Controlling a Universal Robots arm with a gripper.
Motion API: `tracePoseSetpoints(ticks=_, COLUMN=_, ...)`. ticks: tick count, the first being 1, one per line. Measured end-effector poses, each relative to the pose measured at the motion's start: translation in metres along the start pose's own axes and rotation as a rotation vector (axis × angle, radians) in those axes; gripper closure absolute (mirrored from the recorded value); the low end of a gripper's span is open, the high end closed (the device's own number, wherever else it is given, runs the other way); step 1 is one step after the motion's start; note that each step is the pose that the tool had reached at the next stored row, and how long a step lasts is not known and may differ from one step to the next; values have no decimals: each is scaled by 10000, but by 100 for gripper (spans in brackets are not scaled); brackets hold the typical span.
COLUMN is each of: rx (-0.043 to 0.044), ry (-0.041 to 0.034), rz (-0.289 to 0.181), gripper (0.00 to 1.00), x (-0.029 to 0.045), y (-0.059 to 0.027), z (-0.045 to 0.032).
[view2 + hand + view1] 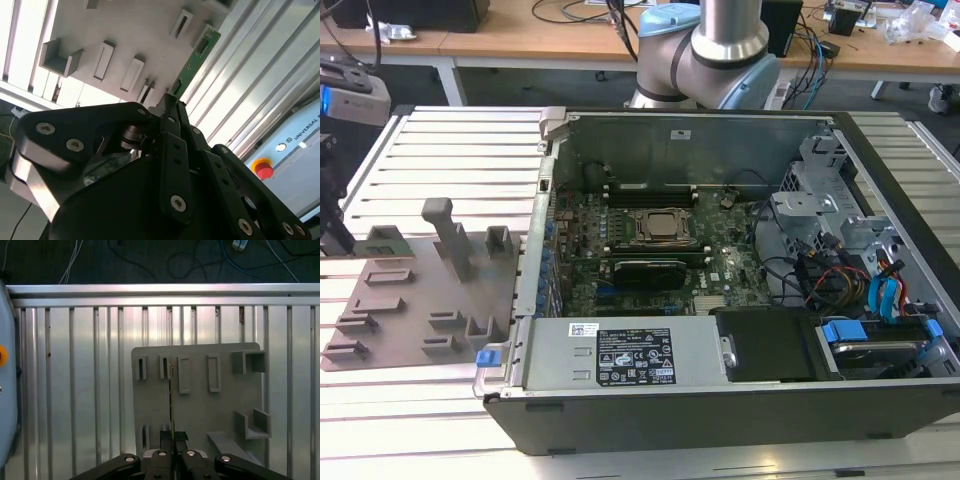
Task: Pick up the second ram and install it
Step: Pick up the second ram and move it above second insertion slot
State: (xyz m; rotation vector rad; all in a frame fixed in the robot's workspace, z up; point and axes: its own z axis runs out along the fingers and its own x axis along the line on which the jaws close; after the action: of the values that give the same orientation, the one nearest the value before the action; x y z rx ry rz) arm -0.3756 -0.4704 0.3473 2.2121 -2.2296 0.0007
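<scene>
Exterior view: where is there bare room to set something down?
Bare table slats lie beyond the grey tray and on its near side, beside the computer case. Crowded: the tray, studded with holder blocks, and the case's end toward the exterior view's right, thick with cables. The claw holds the second ram.

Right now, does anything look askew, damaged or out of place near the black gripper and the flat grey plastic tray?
Nothing stands out. The gripper is shut on the long, thin green circuit-board stick, which runs straight out of it with no visible bend or crack. Beneath it the grey plastic tray lies flat.
</scene>
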Motion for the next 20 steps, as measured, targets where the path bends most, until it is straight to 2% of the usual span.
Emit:
tracePoseSetpoints(ticks=2, rx=0, ry=0, rz=0, gripper=87, x=0, y=0, z=-69)
tracePoseSetpoints(ticks=5, rx=1, ry=0, rz=0, gripper=87, x=0, y=0, z=-215)
tracePoseSetpoints(ticks=10, rx=0, ry=0, rz=0, gripper=87, x=0, y=0, z=-317)
tracePoseSetpoints(ticks=15, rx=1, ry=-1, rz=0, gripper=87, x=1, y=0, z=-506)
tracePoseSetpoints(ticks=20, rx=1, ry=-1, rz=0, gripper=87, x=1, y=0, z=-634)
